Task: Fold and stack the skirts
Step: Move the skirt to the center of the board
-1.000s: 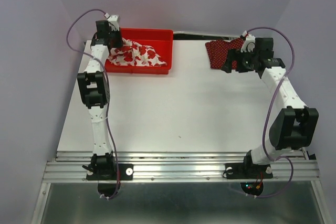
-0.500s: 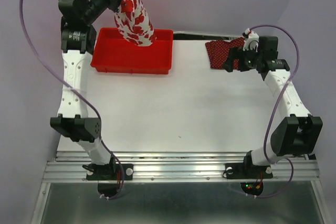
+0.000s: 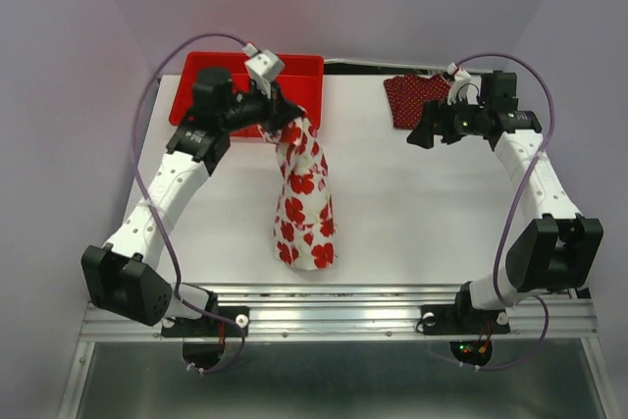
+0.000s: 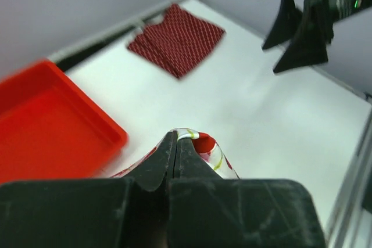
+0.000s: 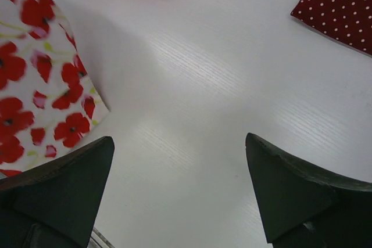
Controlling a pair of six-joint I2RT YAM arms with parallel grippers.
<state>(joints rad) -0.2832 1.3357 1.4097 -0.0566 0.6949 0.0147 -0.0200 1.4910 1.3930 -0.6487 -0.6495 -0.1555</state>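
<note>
My left gripper [image 3: 286, 124] is shut on the top edge of the white skirt with red flowers [image 3: 305, 208]. It holds the skirt above the middle of the table, and the cloth trails down toward the front edge. In the left wrist view the jaws [image 4: 174, 135] pinch a fold of the flowered skirt [image 4: 210, 146]. The dark red polka-dot skirt [image 3: 416, 96] lies folded at the back right, also seen from the left wrist [image 4: 177, 39] and the right wrist [image 5: 343, 4]. My right gripper [image 3: 424, 134] is open and empty [image 5: 179, 139], just in front of the polka-dot skirt.
The red plastic tray [image 3: 299, 62] sits at the back left behind the left gripper, with nothing seen in it [image 4: 52, 120]. The metal rail [image 3: 334, 301] runs along the table's front edge. Walls close in the left, right and back.
My left arm lifted the flowered skirt out of the tray, then swung it forward and right over the table's middle. My right gripper shifted slightly forward off the polka-dot skirt.
</note>
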